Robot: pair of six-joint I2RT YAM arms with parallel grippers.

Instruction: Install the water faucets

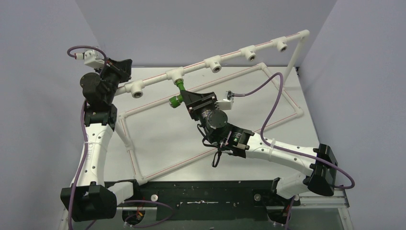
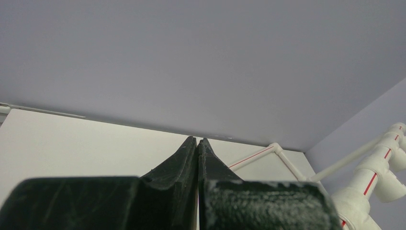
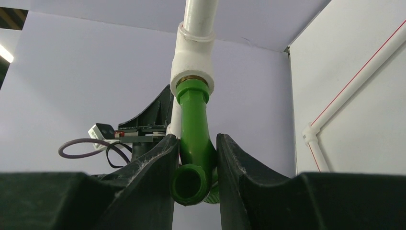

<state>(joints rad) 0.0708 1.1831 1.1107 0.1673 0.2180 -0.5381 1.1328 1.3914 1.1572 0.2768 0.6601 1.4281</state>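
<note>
The bright-green water faucet (image 1: 178, 94) hangs from a white tee fitting (image 1: 174, 74) on the raised white pipe, its threaded end seated in the tee's socket. In the right wrist view the faucet (image 3: 194, 134) runs down from the tee (image 3: 192, 57), with its open spout mouth between my fingers. My right gripper (image 1: 182, 97) (image 3: 195, 160) is shut on the faucet's bent body. My left gripper (image 1: 125, 67) (image 2: 197, 140) is shut with nothing between its tips. It sits at the left end of the raised pipe, beside it.
The raised pipe carries more empty tee fittings, one to the left (image 1: 137, 91) and three to the right (image 1: 214, 63) (image 1: 249, 52) (image 1: 280, 45). A white upright (image 1: 292, 56) holds its far end. A rectangular white pipe frame (image 1: 287, 103) lies on the table under my right arm.
</note>
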